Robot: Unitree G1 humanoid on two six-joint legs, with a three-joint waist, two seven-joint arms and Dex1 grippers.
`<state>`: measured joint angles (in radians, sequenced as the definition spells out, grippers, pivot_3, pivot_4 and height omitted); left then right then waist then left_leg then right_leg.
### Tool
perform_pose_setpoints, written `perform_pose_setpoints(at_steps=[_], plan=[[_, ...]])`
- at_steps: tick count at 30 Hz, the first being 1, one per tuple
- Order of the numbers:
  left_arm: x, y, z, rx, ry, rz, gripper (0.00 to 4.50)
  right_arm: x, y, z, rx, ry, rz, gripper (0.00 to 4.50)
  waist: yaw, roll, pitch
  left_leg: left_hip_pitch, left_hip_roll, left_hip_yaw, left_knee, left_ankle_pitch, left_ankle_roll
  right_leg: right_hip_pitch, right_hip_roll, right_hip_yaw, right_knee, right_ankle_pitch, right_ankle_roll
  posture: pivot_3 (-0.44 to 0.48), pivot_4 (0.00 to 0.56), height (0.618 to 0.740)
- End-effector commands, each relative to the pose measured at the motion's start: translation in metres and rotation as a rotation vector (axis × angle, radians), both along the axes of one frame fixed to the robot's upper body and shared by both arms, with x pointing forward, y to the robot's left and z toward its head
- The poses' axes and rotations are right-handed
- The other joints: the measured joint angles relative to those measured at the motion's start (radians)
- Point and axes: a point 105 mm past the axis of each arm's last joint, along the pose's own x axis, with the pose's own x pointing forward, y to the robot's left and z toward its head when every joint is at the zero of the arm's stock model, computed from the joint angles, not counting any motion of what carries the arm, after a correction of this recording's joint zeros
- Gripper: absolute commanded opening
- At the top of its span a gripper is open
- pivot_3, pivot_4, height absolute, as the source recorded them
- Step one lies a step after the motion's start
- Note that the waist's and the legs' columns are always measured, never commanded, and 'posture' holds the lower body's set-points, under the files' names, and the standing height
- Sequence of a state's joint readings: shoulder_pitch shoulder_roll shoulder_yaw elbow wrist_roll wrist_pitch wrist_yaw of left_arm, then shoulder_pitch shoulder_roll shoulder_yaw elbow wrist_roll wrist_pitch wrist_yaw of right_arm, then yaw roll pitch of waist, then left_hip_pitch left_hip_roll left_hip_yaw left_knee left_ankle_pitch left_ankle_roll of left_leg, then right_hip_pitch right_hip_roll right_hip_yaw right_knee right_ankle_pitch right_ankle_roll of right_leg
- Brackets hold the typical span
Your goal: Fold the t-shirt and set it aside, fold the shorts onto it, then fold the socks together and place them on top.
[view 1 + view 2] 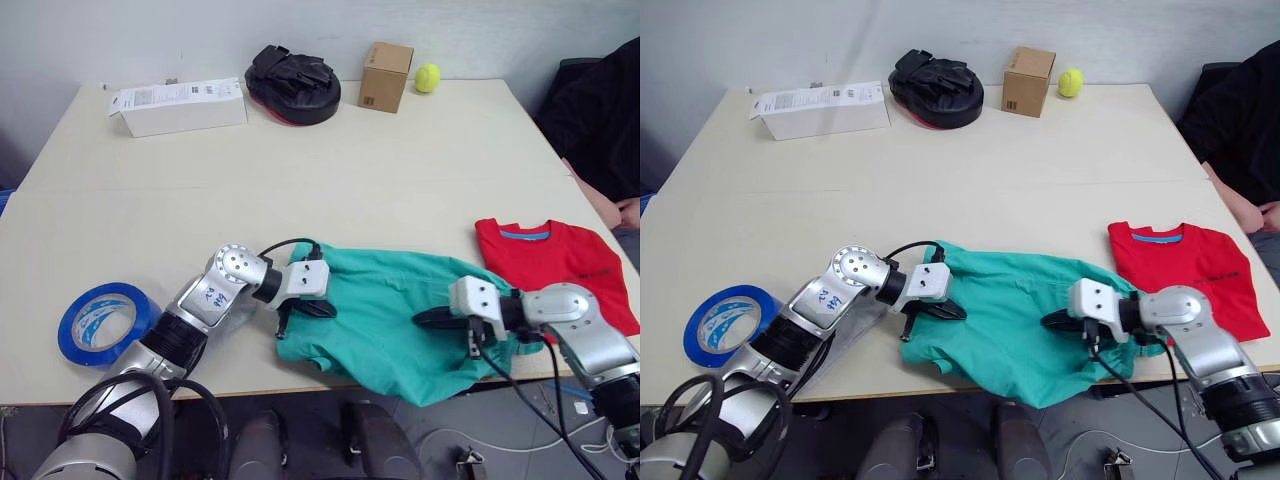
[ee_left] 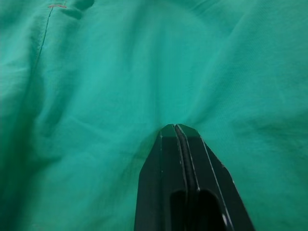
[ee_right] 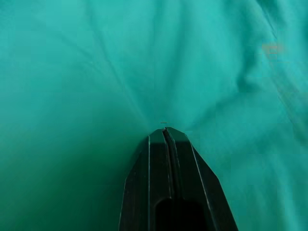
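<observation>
L gripper (image 1: 318, 308) and R gripper (image 1: 437, 318) both pinched tight on thin teal-green shorts (image 1: 385, 310). Risk: slick fabric slips mid-fold, bunches short of folded red cotton t-shirt (image 1: 552, 262).

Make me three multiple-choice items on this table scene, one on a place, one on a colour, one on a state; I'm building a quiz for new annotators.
1. Where does the t-shirt lie?
A. At the table's right edge, beside the shorts
B. Under the white box
C. On the tape roll

2. What colour is the tape roll?
A. Yellow
B. Blue
C. Black

3. How do both grippers stand?
A. Wide open above the table
B. Shut on the shorts
C. Holding the ball

Answers:
1. A: the red shirt lies flat at the right edge, next to the teal shorts.
2. B: the roll near the left front edge is blue.
3. B: the wrist views show the left gripper and right gripper closed, with teal fabric puckering at their tips.
</observation>
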<state>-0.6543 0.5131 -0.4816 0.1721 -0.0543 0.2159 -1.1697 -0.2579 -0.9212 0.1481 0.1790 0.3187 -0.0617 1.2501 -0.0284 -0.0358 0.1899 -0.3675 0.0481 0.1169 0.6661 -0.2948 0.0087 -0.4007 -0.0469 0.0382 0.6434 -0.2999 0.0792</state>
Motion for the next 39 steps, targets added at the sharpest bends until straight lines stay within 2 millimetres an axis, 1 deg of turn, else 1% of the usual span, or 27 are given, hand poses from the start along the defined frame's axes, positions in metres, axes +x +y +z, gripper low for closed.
perform_pose_setpoints(at_steps=[1, 4, 6, 7, 9, 12, 14, 16, 17, 19, 21, 22, 24, 26, 28, 30, 33, 36, 39], plan=[[0.005, 0.019, -0.017, 0.071, 0.021, 0.079, 0.01, 0.015, -0.04, 0.029, -0.004, -0.055, -0.12, 0.0, 0.0, 0.0, 0.0, 0.0, 0.0, 0.0, 0.0, 0.0, 0.0, 0.0, 0.0, 0.0, 0.0, 0.0, 0.0, 0.0, 0.15, 0.74], [0.005, 0.02, -0.015, 0.063, 0.015, 0.082, 0.01, 0.026, -0.069, 0.037, -0.048, -0.093, -0.21, 0.0, -0.003, 0.001, 0.0, 0.001, 0.0, 0.0, 0.0, 0.0, 0.0, 0.0, 0.0, 0.0, 0.0, 0.0, -0.001, 0.0, 0.15, 0.74], [0.005, 0.02, -0.013, 0.053, 0.012, 0.082, 0.01, 0.031, -0.077, 0.042, -0.059, -0.118, -0.233, 0.0, -0.005, 0.001, -0.001, 0.001, 0.001, 0.0, -0.001, 0.0, 0.0, 0.0, 0.0, -0.001, 0.0, 0.0, -0.001, 0.0, 0.15, 0.74], [0.005, 0.02, -0.012, 0.046, 0.011, 0.083, 0.01, 0.033, -0.078, 0.044, -0.052, -0.129, -0.235, 0.0, -0.005, 0.001, -0.001, 0.001, 0.001, 0.0, -0.001, 0.0, 0.0, 0.0, 0.0, -0.001, 0.0, -0.001, -0.002, 0.0, 0.15, 0.74], [0.006, 0.018, -0.008, 0.023, 0.009, 0.084, 0.01, 0.034, -0.068, 0.054, -0.003, -0.147, -0.211, 0.0, -0.006, 0.002, 0.0, 0.001, 0.001, -0.001, -0.002, 0.0, -0.001, 0.0, 0.0, -0.001, 0.0, -0.001, -0.002, 0.0, 0.15, 0.74], [0.007, 0.015, -0.001, -0.007, 0.001, 0.089, 0.01, 0.026, -0.039, 0.067, 0.077, -0.161, -0.123, 0.0, -0.007, 0.003, 0.0, 0.0, 0.001, -0.001, -0.002, 0.0, -0.001, -0.001, 0.0, -0.001, 0.0, -0.001, -0.002, 0.0, 0.15, 0.74], [0.007, 0.013, 0.002, -0.021, -0.005, 0.089, 0.01, 0.015, -0.015, 0.072, 0.124, -0.147, -0.058, 0.0, -0.006, 0.003, 0.0, 0.0, 0.001, -0.001, -0.002, 0.0, -0.001, -0.001, 0.0, -0.001, 0.0, -0.001, -0.002, 0.0, 0.15, 0.74], [0.007, 0.012, 0.006, -0.035, -0.012, 0.085, 0.01, -0.002, 0.005, 0.07, 0.144, -0.115, 0.008, 0.0, -0.001, 0.003, 0.0, -0.001, 0.001, -0.002, -0.002, 0.0, -0.001, -0.001, 0.0, -0.002, 0.0, -0.001, -0.002, 0.0, 0.15, 0.74], [0.006, 0.011, 0.008, -0.039, -0.013, 0.083, 0.01, -0.01, 0.011, 0.067, 0.14, -0.092, 0.031, 0.0, 0.0, 0.003, 0.0, -0.002, 0.001, -0.003, -0.002, 0.0, -0.002, -0.001, 0.0, -0.002, 0.0, -0.001, -0.002, 0.0, 0.15, 0.74], [0.004, 0.01, 0.01, -0.046, -0.013, 0.075, 0.01, -0.027, 0.015, 0.051, 0.093, -0.046, 0.059, 0.0, 0.005, 0.003, 0.0, -0.003, 0.001, -0.004, -0.002, -0.001, -0.002, -0.002, 0.0, -0.003, -0.001, -0.001, -0.002, 0.0, 0.15, 0.74], [0.001, 0.009, 0.011, -0.05, -0.007, 0.061, 0.01, -0.037, 0.009, 0.03, 0.022, -0.015, 0.055, 0.0, 0.006, 0.003, 0.0, -0.004, 0.001, -0.005, -0.002, -0.001, -0.002, -0.001, 0.0, -0.004, -0.003, 0.0, -0.001, 0.0, 0.15, 0.74], [-0.001, 0.009, 0.011, -0.047, -0.005, 0.055, 0.01, -0.04, 0.003, 0.018, -0.02, -0.001, 0.04, 0.0, 0.005, 0.003, 0.0, -0.005, 0.0, -0.005, -0.002, -0.001, -0.001, -0.001, -0.001, -0.004, -0.005, 0.0, -0.001, 0.0, 0.15, 0.74], [-0.002, 0.009, 0.009, -0.041, -0.007, 0.053, 0.01, -0.044, -0.011, 0.003, -0.092, 0.011, 0.017, 0.0, 0.003, 0.003, 0.0, -0.006, -0.001, -0.004, -0.002, -0.002, 0.001, -0.001, -0.002, -0.004, -0.007, 0.0, 0.0, 0.0, 0.15, 0.74], [-0.002, 0.01, 0.006, -0.032, -0.01, 0.055, 0.01, -0.041, -0.03, -0.007, -0.155, 0.0, -0.026, 0.0, -0.001, 0.003, 0.0, -0.006, -0.001, -0.003, -0.002, -0.002, 0.001, -0.001, -0.003, -0.003, -0.008, 0.001, 0.001, 0.0, 0.15, 0.74], [-0.001, 0.011, 0.004, -0.026, -0.013, 0.059, 0.01, -0.035, -0.05, -0.011, -0.201, -0.016, -0.076, 0.0, -0.004, 0.003, 0.0, -0.004, -0.001, -0.001, -0.002, -0.002, 0.002, -0.001, -0.002, -0.002, -0.008, 0.001, 0.001, 0.0, 0.15, 0.74], [0.0, 0.011, 0.003, -0.026, -0.014, 0.061, 0.01, -0.025, -0.072, -0.004, -0.23, -0.049, -0.147, 0.0, -0.003, 0.003, 0.0, -0.001, 0.0, -0.001, -0.002, -0.003, 0.002, 0.002, -0.001, -0.002, -0.008, 0.001, 0.001, 0.0, 0.15, 0.74], [0.0, 0.01, 0.002, -0.028, -0.016, 0.062, 0.01, -0.019, -0.084, 0.007, -0.228, -0.089, -0.183, 0.0, 0.0, 0.003, 0.0, -0.001, 0.0, -0.001, -0.002, -0.002, 0.003, 0.004, -0.001, -0.002, -0.012, 0.001, -0.004, 0.0, 0.15, 0.74], [0.0, 0.009, 0.003, -0.035, -0.016, 0.06, 0.01, -0.017, -0.083, 0.022, -0.166, -0.118, -0.186, 0.0, 0.001, 0.003, 0.0, -0.003, 0.0, -0.002, -0.003, -0.002, 0.003, 0.005, -0.003, -0.003, -0.016, 0.001, -0.004, 0.0, 0.15, 0.74], [0.001, 0.008, 0.003, -0.047, -0.014, 0.057, 0.01, -0.017, -0.068, 0.034, -0.05, -0.124, -0.188, 0.0, 0.001, 0.004, 0.0, -0.003, 0.0, -0.002, -0.004, -0.003, 0.003, 0.005, -0.003, -0.003, -0.016, 0.003, -0.001, 0.0, 0.15, 0.74]])
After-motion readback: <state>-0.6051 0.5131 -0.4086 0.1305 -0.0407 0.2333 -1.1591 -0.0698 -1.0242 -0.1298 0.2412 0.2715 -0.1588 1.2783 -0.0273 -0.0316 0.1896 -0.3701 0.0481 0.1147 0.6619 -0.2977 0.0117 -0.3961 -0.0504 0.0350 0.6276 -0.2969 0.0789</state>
